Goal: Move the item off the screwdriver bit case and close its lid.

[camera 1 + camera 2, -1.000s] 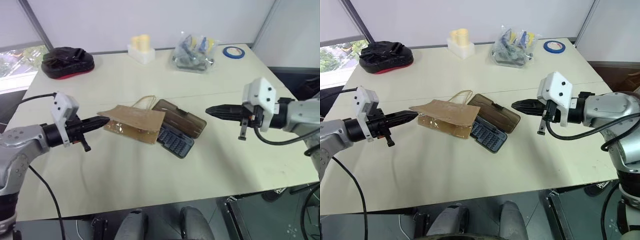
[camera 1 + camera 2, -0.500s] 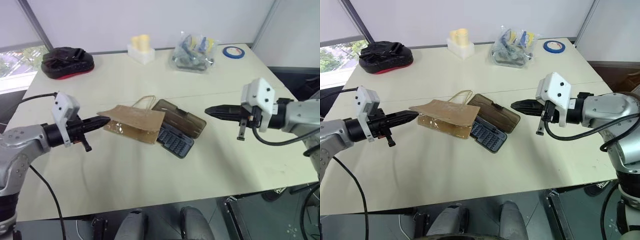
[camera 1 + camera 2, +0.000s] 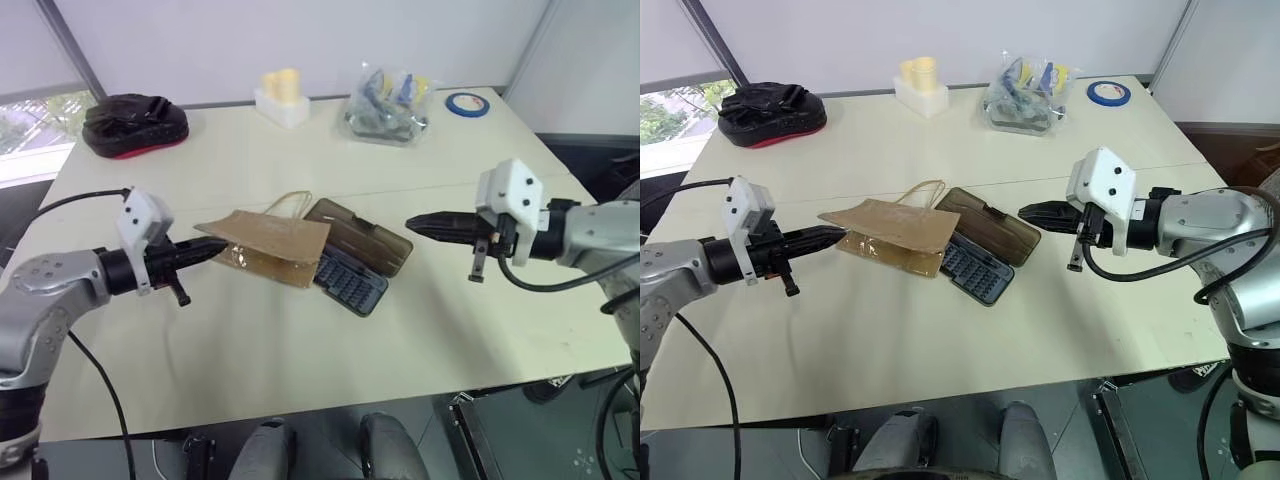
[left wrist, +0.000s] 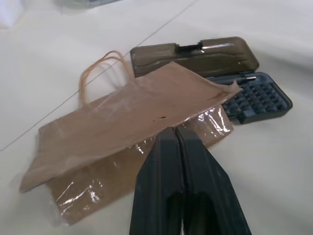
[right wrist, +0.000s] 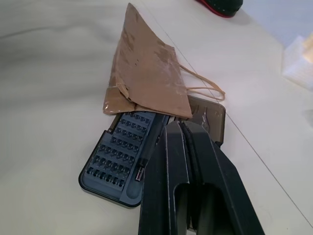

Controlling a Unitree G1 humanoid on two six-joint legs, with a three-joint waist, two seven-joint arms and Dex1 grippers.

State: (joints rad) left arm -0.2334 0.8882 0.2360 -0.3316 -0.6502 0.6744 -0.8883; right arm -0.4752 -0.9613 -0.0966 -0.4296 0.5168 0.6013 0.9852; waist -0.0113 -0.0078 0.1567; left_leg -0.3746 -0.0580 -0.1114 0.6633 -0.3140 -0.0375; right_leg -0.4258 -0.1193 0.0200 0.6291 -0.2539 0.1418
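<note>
Kraft paper bag [image 3: 268,245]: flat, creased brown, twine loop handles toward the lid; lies across the grey tray's [image 3: 351,280] left end, covering part of it. Lid [image 3: 360,234]: smoky translucent flap, swung open, lying flat on the table just behind the tray.

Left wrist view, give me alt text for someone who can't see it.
A creased brown paper bag with twine handles lies partly over an open screwdriver bit case, whose smoky lid lies flat open behind the tray. The left gripper points at the bag's near edge, its black fingers together.
</note>
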